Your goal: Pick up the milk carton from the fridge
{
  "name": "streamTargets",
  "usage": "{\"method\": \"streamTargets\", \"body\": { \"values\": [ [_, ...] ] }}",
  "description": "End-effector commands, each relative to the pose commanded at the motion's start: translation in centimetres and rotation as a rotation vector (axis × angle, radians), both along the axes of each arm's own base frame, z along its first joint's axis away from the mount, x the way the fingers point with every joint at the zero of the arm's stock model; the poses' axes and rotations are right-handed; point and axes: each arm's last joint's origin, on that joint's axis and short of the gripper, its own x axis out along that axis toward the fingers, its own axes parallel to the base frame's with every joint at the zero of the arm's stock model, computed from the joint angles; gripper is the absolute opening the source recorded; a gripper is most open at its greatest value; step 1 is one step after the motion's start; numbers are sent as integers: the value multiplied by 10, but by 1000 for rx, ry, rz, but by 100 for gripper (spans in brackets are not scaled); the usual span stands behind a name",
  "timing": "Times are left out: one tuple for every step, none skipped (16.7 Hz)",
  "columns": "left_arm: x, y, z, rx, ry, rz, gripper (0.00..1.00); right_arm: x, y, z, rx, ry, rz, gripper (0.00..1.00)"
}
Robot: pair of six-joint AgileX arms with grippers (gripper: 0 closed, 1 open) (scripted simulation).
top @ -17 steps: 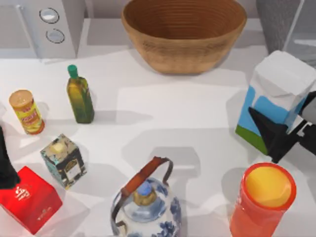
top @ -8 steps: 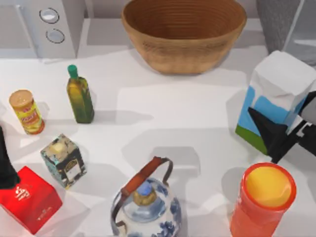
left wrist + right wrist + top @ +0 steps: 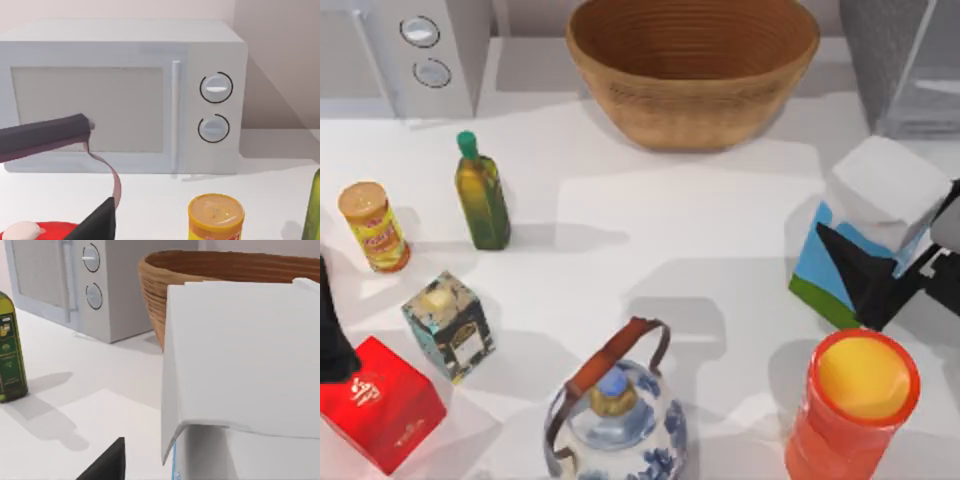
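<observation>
The milk carton (image 3: 888, 190), white on top with sky-blue sides and a green base band, stands tilted at the table's right side, in front of the grey speckled fridge (image 3: 880, 50). My right gripper (image 3: 905, 250) is shut on it, one dark finger across its blue side and the other at the view's right edge. The carton's white top (image 3: 240, 350) looms close in the right wrist view. My left gripper (image 3: 85, 180) hangs open and idle at the table's left edge, above the red box (image 3: 375, 400).
An orange cup (image 3: 855, 400) stands just in front of the carton. A wicker basket (image 3: 692, 65) sits at the back centre and a white microwave (image 3: 420, 50) at back left. An oil bottle (image 3: 482, 195), yellow can (image 3: 375, 228), tea box (image 3: 450, 325) and porcelain jug (image 3: 615, 415) stand around.
The carton has shifted with my right gripper toward the table's front and slightly left, away from the fridge. More of the fridge's front now shows. The left arm has not moved.
</observation>
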Motion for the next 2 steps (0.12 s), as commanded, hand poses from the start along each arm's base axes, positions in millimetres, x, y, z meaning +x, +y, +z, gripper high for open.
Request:
{"method": "streamTargets", "body": {
  "values": [
    [0,0,0,0,0,0,100,0,0,0,0,0,0,100],
    [0,0,0,0,0,0,100,0,0,0,0,0,0,100]
  ]
}}
